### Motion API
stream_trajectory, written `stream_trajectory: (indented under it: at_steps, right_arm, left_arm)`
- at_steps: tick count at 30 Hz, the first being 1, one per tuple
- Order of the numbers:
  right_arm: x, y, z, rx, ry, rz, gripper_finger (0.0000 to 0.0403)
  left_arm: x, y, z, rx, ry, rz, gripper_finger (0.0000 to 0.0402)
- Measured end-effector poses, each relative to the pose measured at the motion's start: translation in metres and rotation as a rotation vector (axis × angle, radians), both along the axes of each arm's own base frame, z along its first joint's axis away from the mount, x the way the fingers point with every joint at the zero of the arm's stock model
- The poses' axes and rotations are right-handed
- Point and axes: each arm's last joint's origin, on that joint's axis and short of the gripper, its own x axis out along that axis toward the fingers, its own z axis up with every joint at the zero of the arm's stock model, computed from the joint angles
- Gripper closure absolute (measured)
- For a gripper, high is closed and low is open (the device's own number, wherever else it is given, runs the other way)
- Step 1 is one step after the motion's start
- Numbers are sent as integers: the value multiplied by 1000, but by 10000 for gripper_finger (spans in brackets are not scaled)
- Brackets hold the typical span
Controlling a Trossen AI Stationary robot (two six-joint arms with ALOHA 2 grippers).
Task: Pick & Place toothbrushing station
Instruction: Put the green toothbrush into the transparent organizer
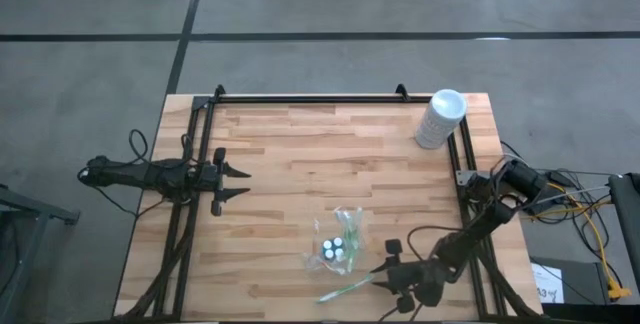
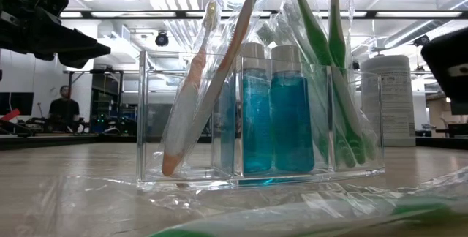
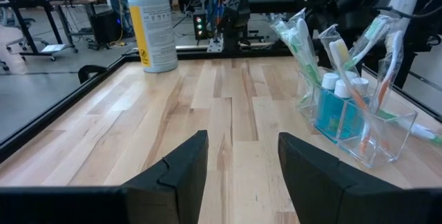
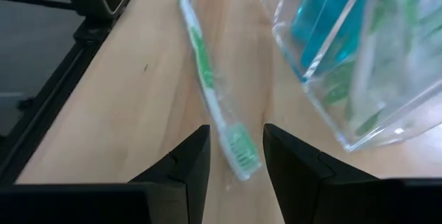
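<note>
Green wrapped toothbrush (image 4: 214,92) lies flat on wooden bench (image 1: 300,154) beside clear acrylic organiser (image 1: 338,244); right claw (image 4: 230,151) released, straddling its head (lining up pick). Left claw (image 1: 240,182) released, waiting well apart.

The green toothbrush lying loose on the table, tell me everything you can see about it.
The green toothbrush lies flat on the wooden table, sealed in a clear plastic wrapper, with a green and white handle. It rests just outside the clear organizer, near the table's front edge, apart from the brushes standing inside. The right gripper hovers over its bristle end, jaws open to either side, not yet gripping it.
</note>
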Motion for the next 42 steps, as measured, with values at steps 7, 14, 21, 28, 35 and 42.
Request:
stream_trajectory:
  at_steps: [7, 14, 21, 28, 35, 42]
  right_arm:
    - [4, -5, -3, 77, 81, 9, 275]
    - [8, -11, -6, 119, 130, -33, 275]
    - [12, -16, -7, 139, 164, -33, 275]
    - [12, -17, -8, 144, 171, -30, 293]
    - [12, -17, -8, 147, 170, -26, 337]
    - [12, -16, -7, 151, 167, -25, 378]
  left_arm:
    - [0, 0, 0, 0, 0, 0, 220]
    - [0, 0, 0, 0, 0, 0, 220]
    - [0, 0, 0, 0, 0, 0, 220]
    - [0, 0, 0, 0, 0, -1, 220]
    - [0, 0, 0, 0, 0, 0, 220]
    - [0, 0, 0, 0, 0, 0, 220]
